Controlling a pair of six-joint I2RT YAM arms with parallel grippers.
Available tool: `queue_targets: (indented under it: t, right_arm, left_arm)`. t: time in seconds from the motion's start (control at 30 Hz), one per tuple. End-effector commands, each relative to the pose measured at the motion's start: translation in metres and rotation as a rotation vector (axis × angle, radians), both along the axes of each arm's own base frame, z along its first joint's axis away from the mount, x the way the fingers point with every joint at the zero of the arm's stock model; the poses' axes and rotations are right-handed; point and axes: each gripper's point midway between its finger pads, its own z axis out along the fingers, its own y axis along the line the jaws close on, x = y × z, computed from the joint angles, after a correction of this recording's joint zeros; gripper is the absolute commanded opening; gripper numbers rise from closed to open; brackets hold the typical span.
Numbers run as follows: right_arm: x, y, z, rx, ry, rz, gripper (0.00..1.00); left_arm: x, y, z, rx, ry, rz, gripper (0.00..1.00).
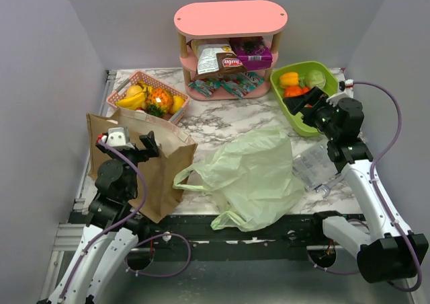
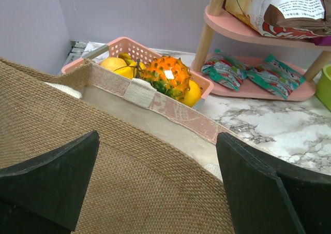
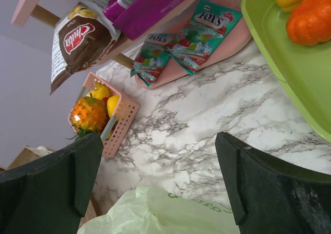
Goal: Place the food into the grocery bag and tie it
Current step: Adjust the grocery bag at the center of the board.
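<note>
Though both gape empty, a woven brown bag lies under the left pincer, a crinkly pale-green plastic bag near the right pincer.

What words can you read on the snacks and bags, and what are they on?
"FOX'S": on the green candy packet on the pink shelf.
Brown-and-white snack pack: curly brand word, starts "Ch", rest unclear.
Purple box: barcode and print too small to read.
Grocery bag: faint green print, unreadable.
</note>
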Motion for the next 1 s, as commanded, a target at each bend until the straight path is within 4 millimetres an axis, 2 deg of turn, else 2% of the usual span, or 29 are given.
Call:
queue_targets:
  t: [0.0,0.27,0.4,0.53,0.7,0.87,0.97]
  right_arm:
    - [0.003,0.0,-0.005,-0.034,0.018,0.012,1.0]
    - [0.006,-0.004,-0.016,-0.067,0.074,0.004,1.0]
    - [-0.002,-0.007,-0.025,-0.12,0.135,0.013,1.0]
    - [-0.014,-0.005,-0.026,-0.142,0.172,0.045,1.0]
    - [-0.034,0.002,-0.017,-0.136,0.168,0.102,1.0]
    - [-0.054,0.008,-0.016,-0.116,0.185,0.147,1.0]
    - [-0.064,0.01,-0.022,-0.116,0.21,0.168,1.0]
  left_arm:
    - [0.001,-0.01,0.005,0.013,-0.014,-0.052,0.98]
    - [-0.001,-0.024,0.008,0.029,-0.025,-0.129,0.98]
    - [-0.005,-0.036,0.01,0.042,-0.039,-0.206,0.99]
    - [-0.009,-0.051,0.012,0.051,-0.05,-0.296,0.99]
    - [-0.019,-0.08,0.013,0.062,-0.063,-0.47,0.99]
    - [-0.014,-0.088,0.007,0.048,-0.024,-0.49,0.99]
    - [-0.002,-0.085,0.002,-0.003,0.032,-0.438,0.98]
